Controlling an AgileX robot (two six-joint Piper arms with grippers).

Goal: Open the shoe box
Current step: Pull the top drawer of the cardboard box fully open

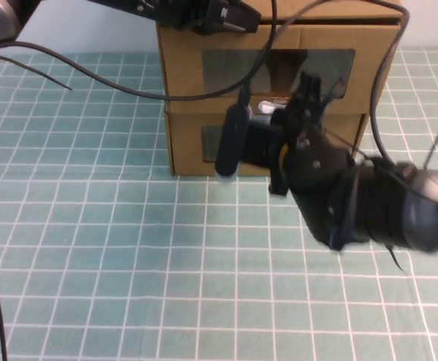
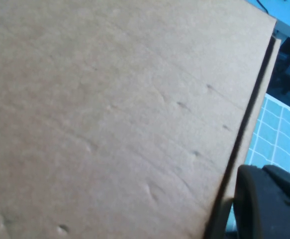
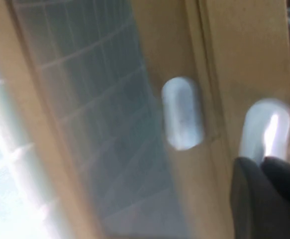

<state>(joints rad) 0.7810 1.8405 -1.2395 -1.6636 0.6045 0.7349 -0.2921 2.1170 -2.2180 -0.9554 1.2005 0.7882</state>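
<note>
R gripper [image 1: 320,89] clenched, tips at shoe box [image 1: 196,68] front, white tab [image 3: 182,113] just beside tips | L gripper [image 1: 226,16] atop box, state: can't tell | box directly ahead of R gripper, on grid mat [image 1: 91,226]

High view: even, fairly bright overhead light, no hard glare. Soft, short shadows fall on the table mat [image 1: 91,263] along the front of the shoe box [image 1: 181,90] and under the right arm [image 1: 399,214], toward the surface's right edge. That arm is motion-blurred; the grid lines stay reasonably sharp. Left wrist view: flat warm light, shoe box cardboard too close to the lens, soft, small dents clearly readable. Right wrist view: heavy blur throughout, window film [image 3: 85,124] partly bleached by glare, white tabs [image 3: 182,113] smeared, one carrying a bright streak.
</note>
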